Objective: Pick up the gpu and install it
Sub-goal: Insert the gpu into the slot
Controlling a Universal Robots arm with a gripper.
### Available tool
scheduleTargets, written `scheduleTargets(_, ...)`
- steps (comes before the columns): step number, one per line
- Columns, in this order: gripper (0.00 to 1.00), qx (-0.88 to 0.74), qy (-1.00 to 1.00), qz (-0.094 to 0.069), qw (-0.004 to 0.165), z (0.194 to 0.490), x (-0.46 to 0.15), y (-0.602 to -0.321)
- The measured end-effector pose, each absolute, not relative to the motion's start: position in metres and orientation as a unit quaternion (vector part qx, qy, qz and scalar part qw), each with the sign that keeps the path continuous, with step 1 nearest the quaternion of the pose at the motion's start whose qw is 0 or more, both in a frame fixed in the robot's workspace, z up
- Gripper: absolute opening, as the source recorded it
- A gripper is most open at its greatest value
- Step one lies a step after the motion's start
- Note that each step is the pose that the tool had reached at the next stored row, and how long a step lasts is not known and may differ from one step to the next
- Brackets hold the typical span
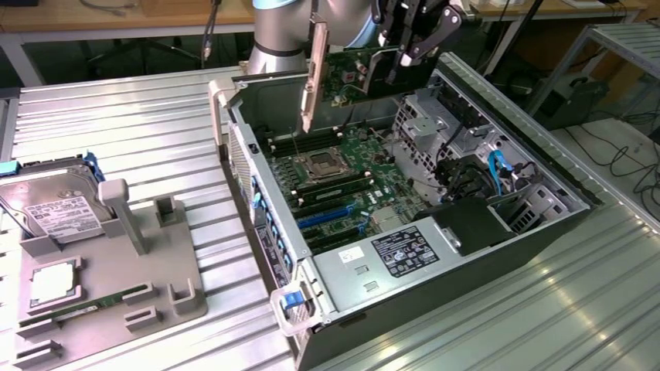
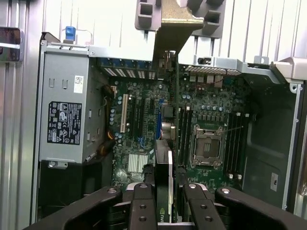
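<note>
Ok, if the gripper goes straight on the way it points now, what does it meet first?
The gpu in the gripper would touch first: its leading edge heads into the open case toward the motherboard, near the blue slot. Exact landing spot is unclear.

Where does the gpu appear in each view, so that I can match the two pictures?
Exterior view: the gpu hangs in the gripper above the open computer case, at the picture's top middle.
Wrist view: the gpu is seen edge-on, clamped in the gripper, over the motherboard.
Shared landmark: the CPU socket.
</note>
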State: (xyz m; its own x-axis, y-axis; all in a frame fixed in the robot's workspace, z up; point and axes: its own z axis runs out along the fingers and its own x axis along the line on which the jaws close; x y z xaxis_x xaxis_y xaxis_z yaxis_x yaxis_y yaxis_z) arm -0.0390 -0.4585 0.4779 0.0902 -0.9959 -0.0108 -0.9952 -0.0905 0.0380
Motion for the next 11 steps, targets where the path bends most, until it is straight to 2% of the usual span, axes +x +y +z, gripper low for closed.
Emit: scheduleTargets(11,0.27,0.738,-0.674,-0.017,0.011,0.464,-0.039,-0.459)
